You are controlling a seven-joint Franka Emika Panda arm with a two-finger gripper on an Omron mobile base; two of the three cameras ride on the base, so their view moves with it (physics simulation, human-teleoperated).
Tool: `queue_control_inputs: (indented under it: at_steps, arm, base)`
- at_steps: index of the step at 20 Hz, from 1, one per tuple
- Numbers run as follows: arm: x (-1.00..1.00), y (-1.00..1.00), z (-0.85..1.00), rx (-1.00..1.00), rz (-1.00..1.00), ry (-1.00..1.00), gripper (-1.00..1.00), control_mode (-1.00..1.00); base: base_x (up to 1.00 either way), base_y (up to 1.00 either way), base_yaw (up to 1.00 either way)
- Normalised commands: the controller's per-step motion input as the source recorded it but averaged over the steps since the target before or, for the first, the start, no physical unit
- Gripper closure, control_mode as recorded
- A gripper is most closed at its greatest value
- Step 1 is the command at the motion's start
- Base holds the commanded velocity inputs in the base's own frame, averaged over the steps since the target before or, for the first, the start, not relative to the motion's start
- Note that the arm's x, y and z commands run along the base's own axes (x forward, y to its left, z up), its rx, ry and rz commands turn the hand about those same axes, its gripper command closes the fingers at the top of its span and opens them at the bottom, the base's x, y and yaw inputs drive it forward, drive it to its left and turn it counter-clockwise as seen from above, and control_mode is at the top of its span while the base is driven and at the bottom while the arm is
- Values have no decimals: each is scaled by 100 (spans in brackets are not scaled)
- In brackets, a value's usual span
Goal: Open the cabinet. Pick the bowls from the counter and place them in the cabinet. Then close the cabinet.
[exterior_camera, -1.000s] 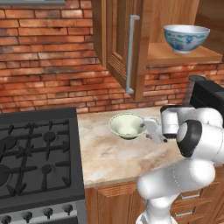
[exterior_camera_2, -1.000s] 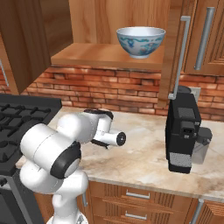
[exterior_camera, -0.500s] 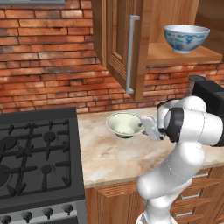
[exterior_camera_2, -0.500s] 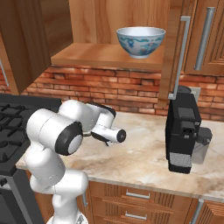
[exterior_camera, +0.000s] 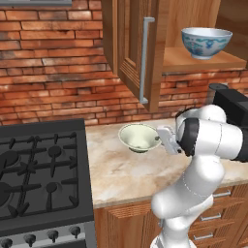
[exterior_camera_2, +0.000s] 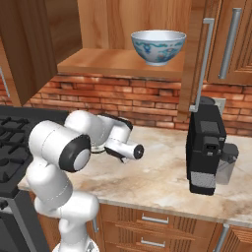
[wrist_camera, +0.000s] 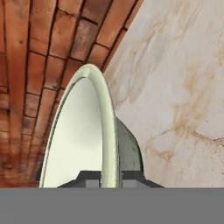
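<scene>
The pale green bowl (exterior_camera: 139, 137) sits on the counter (exterior_camera: 121, 172) just below the open cabinet. My gripper (exterior_camera: 159, 137) reaches it from the right, level with its rim. In the hand view the bowl (wrist_camera: 78, 140) appears edge-on, its rim running between my two fingertips (wrist_camera: 89, 177), which press close on either side; the gripper (wrist_camera: 109, 178) is shut on that rim. The blue-patterned bowl (exterior_camera: 206, 42) stands upright on the cabinet shelf (exterior_camera_2: 108, 61). The left cabinet door (exterior_camera: 138, 53) hangs open over the counter, with its bar handle (exterior_camera: 145, 60) facing me.
A black gas stove (exterior_camera: 38, 169) borders the counter on the left. A black coffee machine (exterior_camera_2: 206, 145) stands at the right, under the other open door (exterior_camera_2: 197, 54). The brick wall (exterior_camera: 53, 72) lies behind. Drawers (exterior_camera_2: 152, 226) run below the counter edge.
The jaws have closed from wide open onto the green bowl's rim. The arm's elbow has swung upward. The bowl has stayed in place.
</scene>
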Motion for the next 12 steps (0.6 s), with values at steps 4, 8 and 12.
queue_control_inputs:
  at_steps: [4,8,12]
  arm:
    - [-53,-1,81,0,-2,-21,100,-100]
    - [-42,0,78,0,-1,-17,100,-100]
    - [-52,-1,68,0,-5,-8,100,-100]
  base:
    - [0,0,0]
    - [0,0,0]
    - [0,0,0]
